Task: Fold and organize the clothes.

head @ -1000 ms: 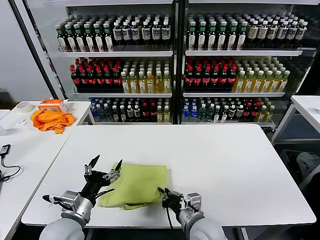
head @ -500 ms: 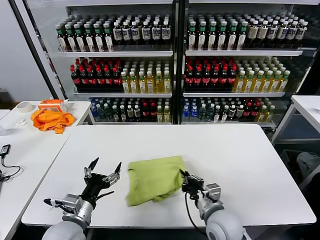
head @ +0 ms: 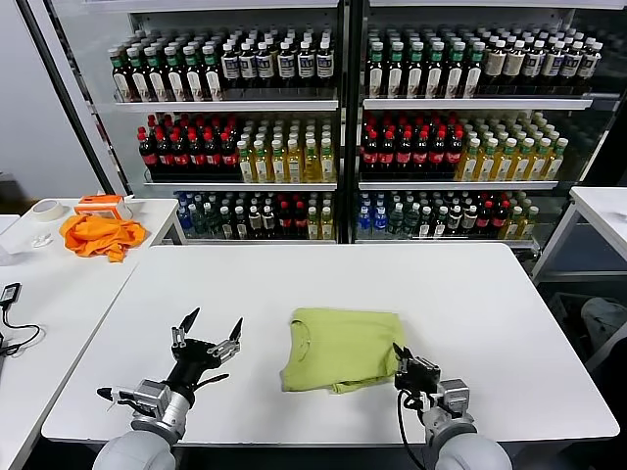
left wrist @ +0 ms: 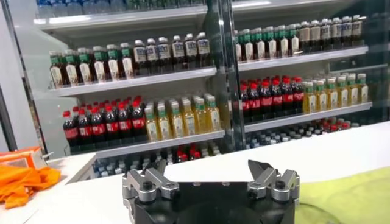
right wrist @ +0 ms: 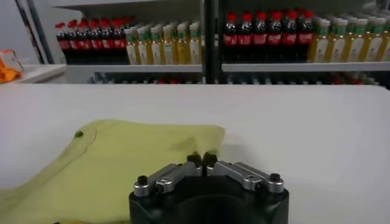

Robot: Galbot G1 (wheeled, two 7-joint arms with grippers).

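The clothes are one lime T-shirt, folded into a rough rectangle near the front middle of the white table. My right gripper sits low at the shirt's front right corner. In the right wrist view the right gripper is shut, its tips pinched on the edge of the shirt. My left gripper stands open above the table left of the shirt, apart from it. The left wrist view shows the left gripper with nothing between its fingers, and the shirt off to one side.
An orange cloth, an orange box and a tape roll lie on the side table at the left. A black device with a cable lies there too. Bottle coolers stand behind. Another table stands at the right.
My right gripper has moved to the right along the front of the table, dragging the shirt with it. The left gripper stayed open, almost in place, and the shirt has left it.
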